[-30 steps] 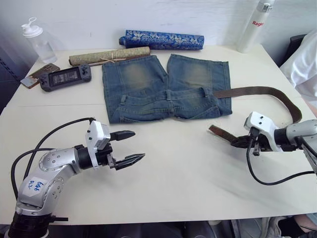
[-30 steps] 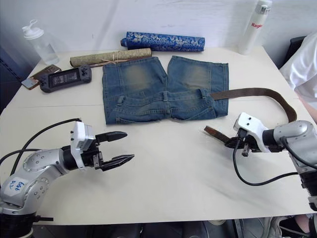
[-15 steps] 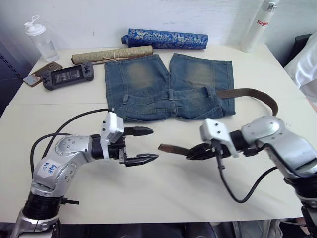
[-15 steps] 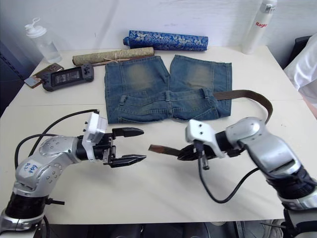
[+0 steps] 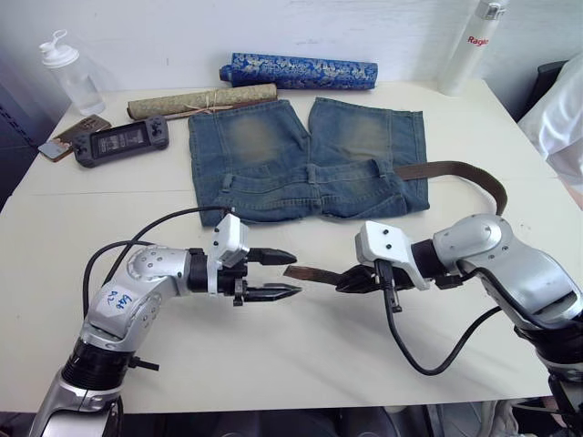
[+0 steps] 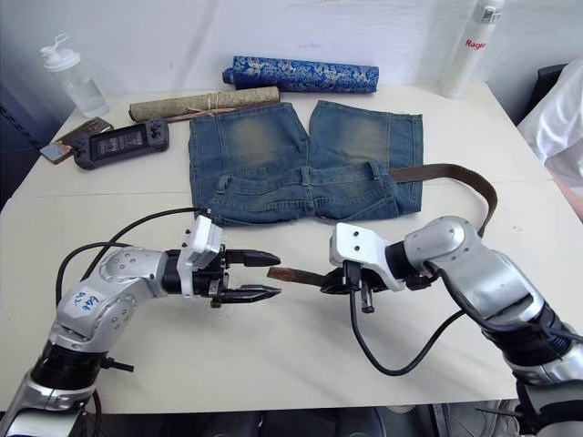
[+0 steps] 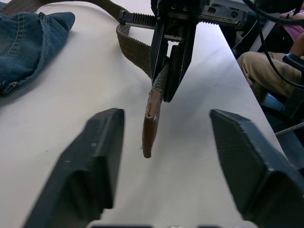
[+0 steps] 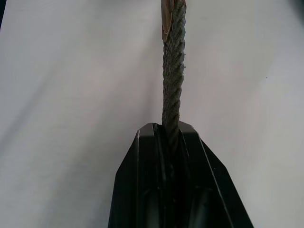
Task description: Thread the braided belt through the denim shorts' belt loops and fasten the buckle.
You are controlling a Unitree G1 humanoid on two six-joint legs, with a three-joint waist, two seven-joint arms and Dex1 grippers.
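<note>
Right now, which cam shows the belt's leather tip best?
Left wrist view: the leather tip hangs between the open left gripper fingers, held out by the shut right gripper. The eye views show its flat face between both grippers. The right wrist view shows the braided belt, with the tip at the frame edge.

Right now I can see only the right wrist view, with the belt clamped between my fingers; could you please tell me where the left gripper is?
Observer: The left gripper faces the right gripper and is open, with the tan tip between its fingers, untouched.
Operator: Is the belt through any loop?
Observer: The braided belt curves from the right edge of the denim shorts to your gripper; I cannot tell whether a loop holds it.
</note>
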